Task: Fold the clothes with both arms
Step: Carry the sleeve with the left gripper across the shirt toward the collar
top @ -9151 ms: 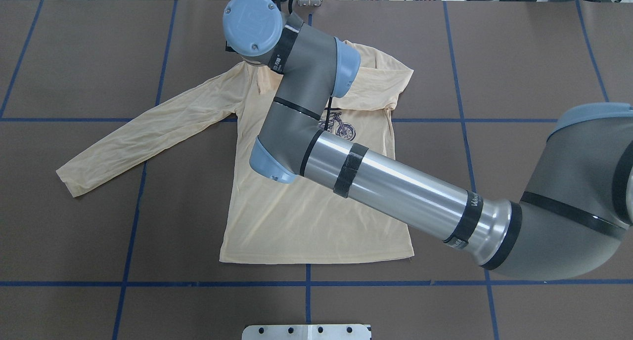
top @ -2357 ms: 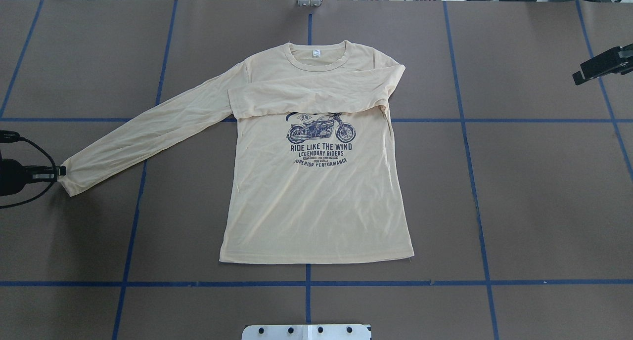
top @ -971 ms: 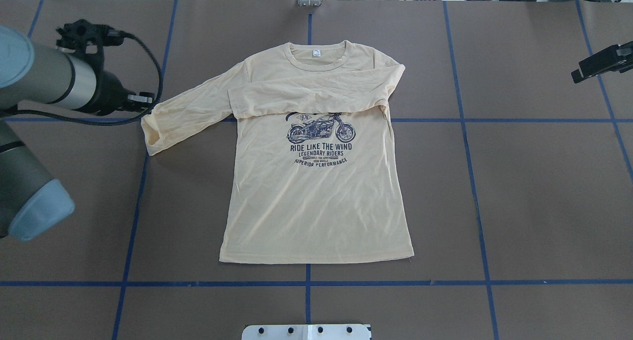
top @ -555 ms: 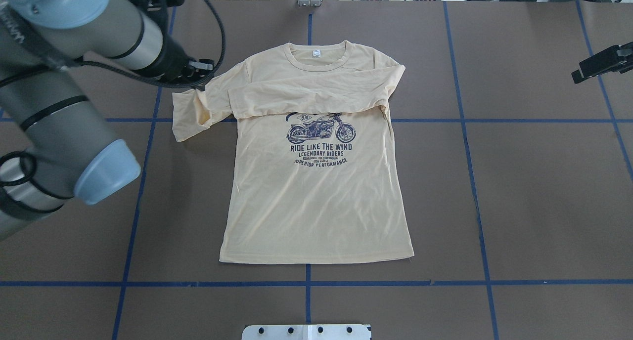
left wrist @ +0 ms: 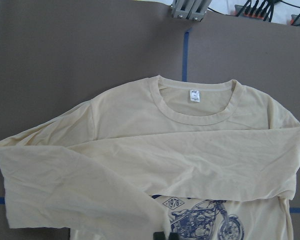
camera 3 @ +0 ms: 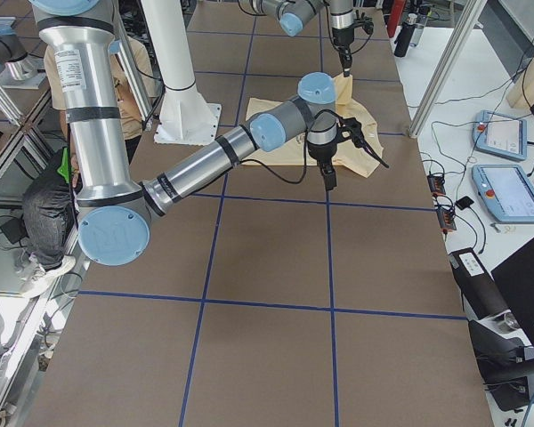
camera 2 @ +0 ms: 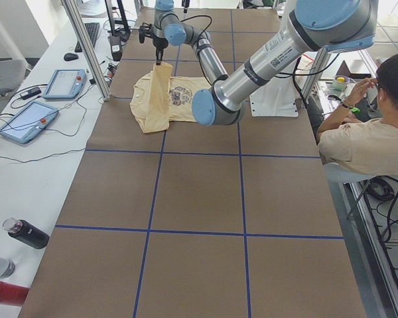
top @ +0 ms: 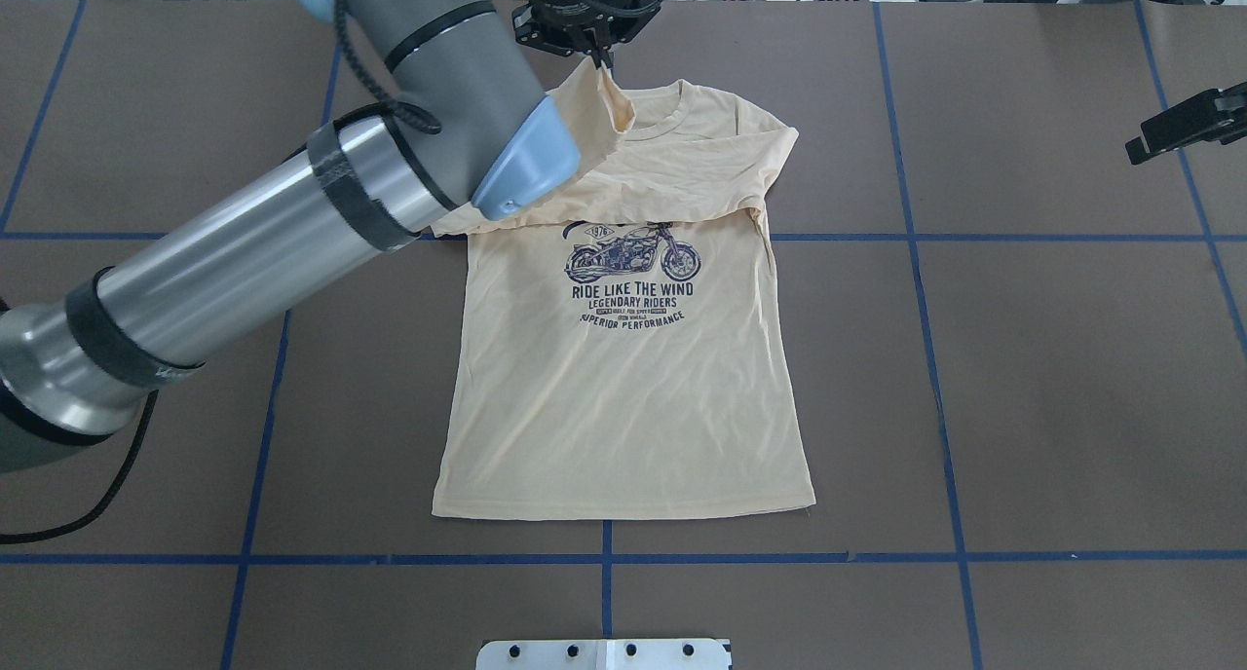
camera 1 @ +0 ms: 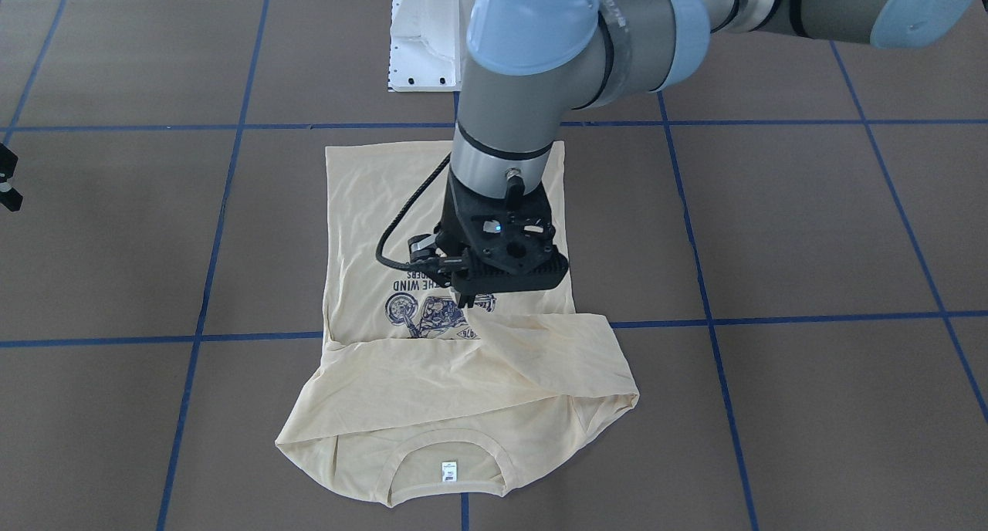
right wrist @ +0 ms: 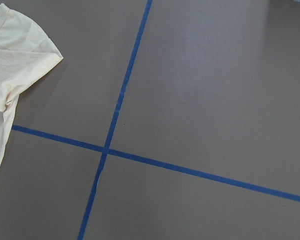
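The cream long-sleeved T-shirt [top: 623, 388] lies flat, print up, with its collar at the table's far side. Its right sleeve [top: 633, 188] is folded across the chest. My left gripper [top: 592, 55] is shut on the left sleeve's cuff and holds it raised over the collar and chest. The left sleeve [camera 1: 540, 353] drapes from the left gripper [camera 1: 477, 303] down to the shoulder. The left wrist view shows the collar with its neck label [left wrist: 194, 95] below. My right gripper [top: 1184, 125] hangs off to the right, empty, clear of the shirt, and looks open.
Brown table cover with blue tape lines [top: 916, 237]. White base plate [top: 604, 653] at the near edge. Metal bracket [left wrist: 190, 10] beyond the collar. A seated operator [camera 2: 371, 132], tablets [camera 2: 26, 122] and bottles [camera 2: 26, 233] are beside the table.
My left gripper has carried the left cuff up and rightward from the table's left side to above the collar, doubling the sleeve over. The right gripper has opened, risen and moved off to the right.
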Controlling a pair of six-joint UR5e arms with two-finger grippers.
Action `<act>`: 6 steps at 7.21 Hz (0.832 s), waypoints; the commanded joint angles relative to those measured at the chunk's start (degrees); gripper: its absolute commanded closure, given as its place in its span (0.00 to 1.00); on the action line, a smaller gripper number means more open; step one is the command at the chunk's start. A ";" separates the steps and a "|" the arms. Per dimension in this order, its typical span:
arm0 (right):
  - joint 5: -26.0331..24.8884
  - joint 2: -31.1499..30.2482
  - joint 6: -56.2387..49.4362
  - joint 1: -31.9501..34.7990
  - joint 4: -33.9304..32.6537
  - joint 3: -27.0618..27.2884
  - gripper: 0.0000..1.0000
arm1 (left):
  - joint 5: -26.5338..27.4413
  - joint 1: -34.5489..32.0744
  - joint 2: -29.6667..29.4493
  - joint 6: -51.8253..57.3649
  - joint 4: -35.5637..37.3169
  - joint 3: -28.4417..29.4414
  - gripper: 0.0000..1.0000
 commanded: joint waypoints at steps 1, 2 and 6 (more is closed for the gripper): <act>0.00 0.09 0.00 0.00 0.00 0.00 0.00 | 0.65 2.53 -5.10 -5.15 -9.87 12.70 1.00; 0.00 0.09 0.09 0.00 0.00 -0.09 0.00 | 2.14 4.29 -5.45 -7.87 -12.35 15.00 1.00; 0.00 0.09 0.09 0.00 0.00 -0.09 0.00 | 13.64 10.89 -11.50 -24.39 -25.87 28.44 1.00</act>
